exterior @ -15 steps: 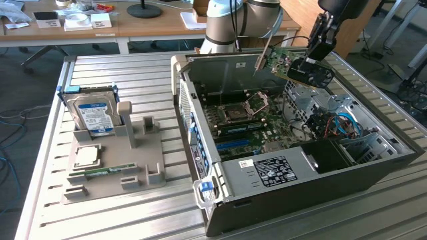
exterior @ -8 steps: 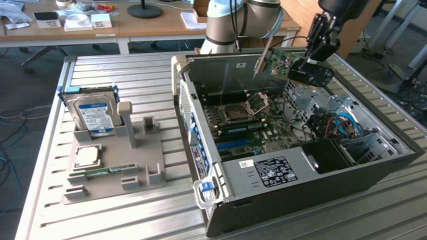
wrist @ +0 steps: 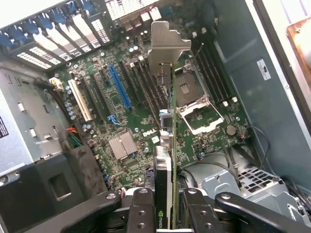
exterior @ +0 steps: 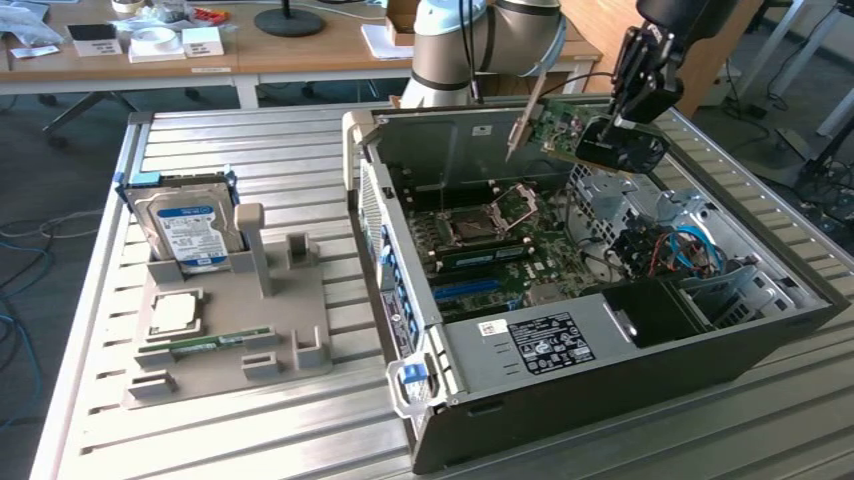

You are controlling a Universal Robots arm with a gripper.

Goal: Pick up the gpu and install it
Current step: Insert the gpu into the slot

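The jaws are clenched on the gpu, gripping the thin board by its edge and holding it in the air above the open computer case, near the case's far end and clear of the motherboard. The card hangs tilted, its silvery end bracket facing away from the jaws. Hazards, as judged from this pose: a grip on a narrow edge may let the card pivot or slip under insertion load. A card seated while tilted, or out of line with the blue slot, may bend its edge connector or jam partway. The bracket may catch on the case wall or on the slot covers before the connector seats. The open processor socket lies just beside the card's line of descent, and contact there could damage it. Loose cables inside the case could also snag the jaws. The case lies on its side on a slatted metal bench. On the exterior view's left a grey holder carries an upright blue-labelled hard drive, a processor and a green memory stick. Behind stands a wooden desk with small boxes.
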